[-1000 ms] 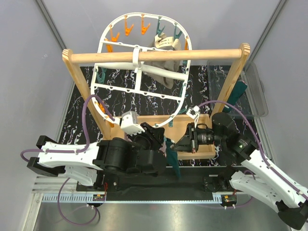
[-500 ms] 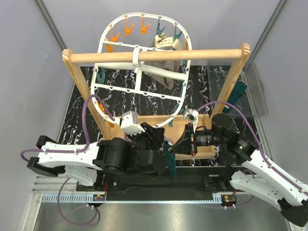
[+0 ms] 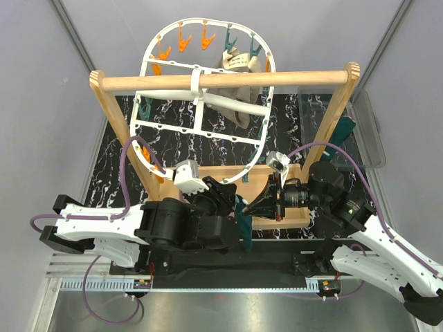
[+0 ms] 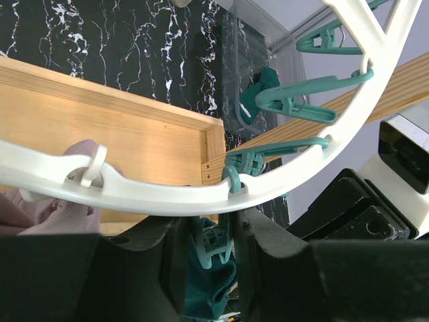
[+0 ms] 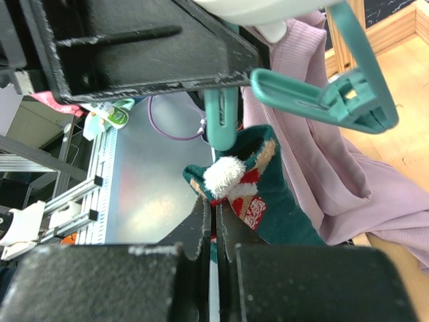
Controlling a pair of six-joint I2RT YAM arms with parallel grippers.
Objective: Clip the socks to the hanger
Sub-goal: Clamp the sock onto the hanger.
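Illegible white label (image 3: 239, 61) on grey cloth (image 3: 241, 117); red-white motif on teal sock (image 5: 281, 215)

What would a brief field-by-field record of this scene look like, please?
left gripper: shut on a teal clothespin under the hanger's near rim
right gripper: shut on the dark teal sock, its end close to that clothespin
pink sock: hangs at the near rim
hanger: hung on the wooden rail

Wooden rail stand (image 3: 304, 76) on black marbled mat (image 3: 291, 131); clear bin (image 3: 368, 128), possibly plastic, at the right edge.
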